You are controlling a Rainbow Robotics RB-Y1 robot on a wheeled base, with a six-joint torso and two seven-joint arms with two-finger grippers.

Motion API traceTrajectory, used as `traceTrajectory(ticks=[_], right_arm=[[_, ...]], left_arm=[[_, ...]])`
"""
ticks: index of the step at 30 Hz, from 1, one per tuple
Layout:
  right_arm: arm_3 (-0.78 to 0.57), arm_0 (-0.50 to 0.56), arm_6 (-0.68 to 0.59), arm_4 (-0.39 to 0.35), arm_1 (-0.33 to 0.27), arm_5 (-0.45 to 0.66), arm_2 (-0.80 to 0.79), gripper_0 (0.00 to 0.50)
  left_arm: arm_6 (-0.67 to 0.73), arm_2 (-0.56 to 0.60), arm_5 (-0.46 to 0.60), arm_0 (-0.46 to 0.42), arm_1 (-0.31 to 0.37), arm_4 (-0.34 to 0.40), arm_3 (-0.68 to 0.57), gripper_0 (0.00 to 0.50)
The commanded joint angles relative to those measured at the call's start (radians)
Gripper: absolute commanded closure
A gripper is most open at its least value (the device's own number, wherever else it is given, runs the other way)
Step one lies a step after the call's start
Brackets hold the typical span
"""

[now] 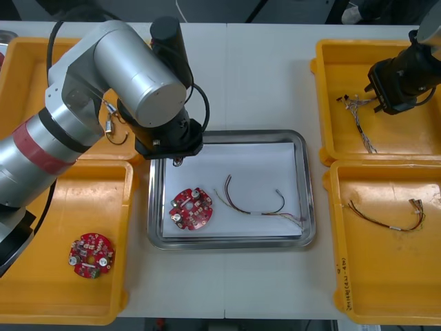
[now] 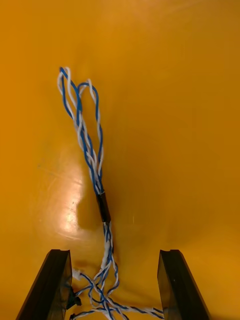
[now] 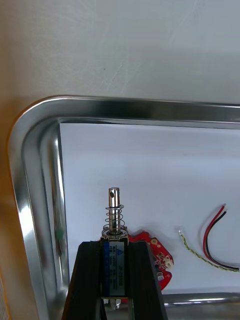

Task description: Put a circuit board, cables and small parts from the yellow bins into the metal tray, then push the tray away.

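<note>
A light table (image 1: pixel 241 76) fills the frame, with a strip of dark floor (image 1: pixel 227 10) along the top edge. At the centre sits the metal tray (image 1: pixel 309 193), white inside, holding a circuit board (image 1: pixel 191 207) at lower left and a red and yellow cable (image 1: pixel 258 203) to its right. The left gripper (image 1: pixel 178 160) hangs over the tray's upper left corner, its fingers (image 3: pixel 142 270) pinching a small metal part (image 3: pixel 115 220). The part's long axis runs square to the fingers, and its spring-wound pin end pokes out sideways from between the fingertips. The right gripper (image 1: pixel 377 93), fingers spread wide, hovers in the upper right yellow bin (image 1: pixel 400 62) over a blue and white cable (image 2: pixel 87 145), which stretches lengthwise away from the fingers, looped end farthest
</note>
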Motion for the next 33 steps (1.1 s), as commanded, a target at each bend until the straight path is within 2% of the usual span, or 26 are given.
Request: traceTrajectory(ticks=[1, 16, 27, 33], right_arm=[[-0.008, -0.038, -0.076, 0.016, 0.021, -0.024, -0.007, 0.000], [-0.008, 0.019, -0.072, 0.021, 0.030, -0.040, -0.001, 0.000], [-0.008, 0.045, -0.053, 0.047, 0.017, -0.057, 0.006, 0.000], [-0.008, 0.074, -0.048, -0.005, 0.017, -0.066, 0.011, 0.000]], left_arm=[[-0.027, -0.029, -0.051, 0.040, -0.015, -0.039, -0.038, 0.500], [-0.038, -0.107, -0.181, 0.080, -0.003, -0.086, -0.009, 0.499], [-0.044, -0.130, -0.206, 0.080, -0.002, -0.101, 0.018, 0.500], [-0.056, -0.130, -0.224, 0.089, 0.006, -0.104, 0.023, 0.494]])
